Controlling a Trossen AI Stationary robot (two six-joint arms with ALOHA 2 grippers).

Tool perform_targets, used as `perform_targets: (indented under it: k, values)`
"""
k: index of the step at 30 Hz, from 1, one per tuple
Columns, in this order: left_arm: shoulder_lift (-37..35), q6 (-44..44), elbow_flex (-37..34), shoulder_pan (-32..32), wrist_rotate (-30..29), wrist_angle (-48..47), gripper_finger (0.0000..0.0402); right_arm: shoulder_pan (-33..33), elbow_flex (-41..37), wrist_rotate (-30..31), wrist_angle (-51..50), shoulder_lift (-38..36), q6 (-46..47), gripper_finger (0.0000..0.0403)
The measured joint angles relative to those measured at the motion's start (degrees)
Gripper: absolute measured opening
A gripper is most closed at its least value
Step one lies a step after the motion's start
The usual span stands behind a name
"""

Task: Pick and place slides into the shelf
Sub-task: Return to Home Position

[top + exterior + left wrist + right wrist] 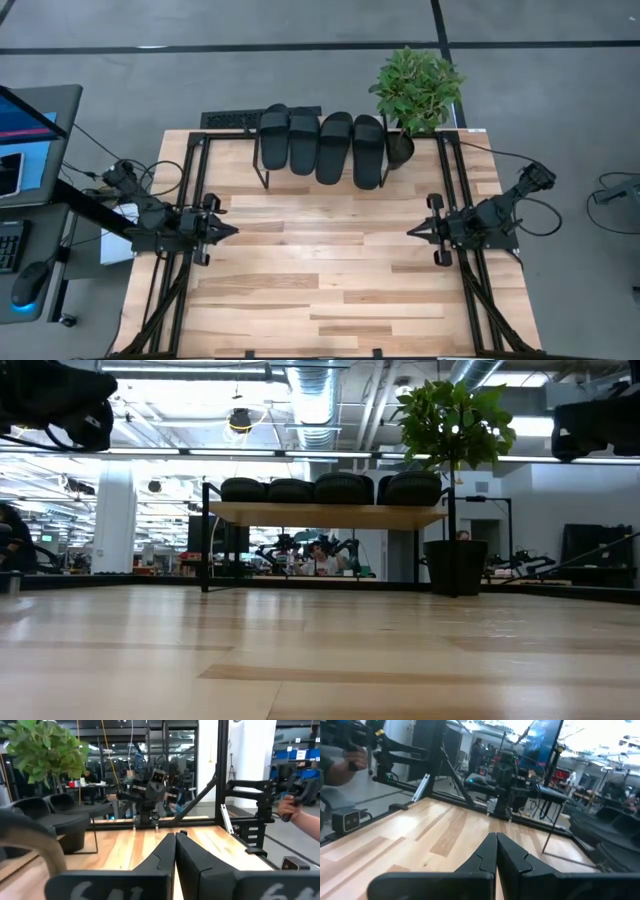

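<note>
Several black slides (321, 143) lie side by side on the low light-wood shelf (300, 165) at the table's far edge; in the low view the slides (330, 489) sit on the shelf's board (325, 513). My left gripper (234, 229) hovers at the table's left side, shut and empty, fingers pointing toward the table's middle. My right gripper (409, 231) mirrors it at the right side, also shut and empty. In the wrist views my left gripper (175, 836) and right gripper (495, 837) show fingertips pressed together.
A potted plant (414, 95) stands just right of the shelf at the far edge. Black arm frames (190, 180) (455, 180) run along both table sides. A desk with a monitor (25, 130) sits left of the table. A person's hand (295, 810) shows beyond the table.
</note>
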Motion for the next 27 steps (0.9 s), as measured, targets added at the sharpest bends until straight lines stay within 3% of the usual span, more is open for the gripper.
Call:
perform_targets:
  k: [13,20,27]
  values:
    - [0.04,-2.79,-0.07,-0.24,-0.13,-4.02,0.0000,0.00,-0.02,0.61,0.13,0.12,0.00,0.0000]
    - [0.11,3.10,-0.09,-0.22,-0.15,-4.85,0.0000,0.00,-0.04,0.47,0.13,0.12,-0.02,0.0000]
    - [0.11,2.82,-0.15,-0.22,-0.17,-4.87,0.0000,0.00,-0.04,0.46,0.13,0.12,-0.02,0.0000]
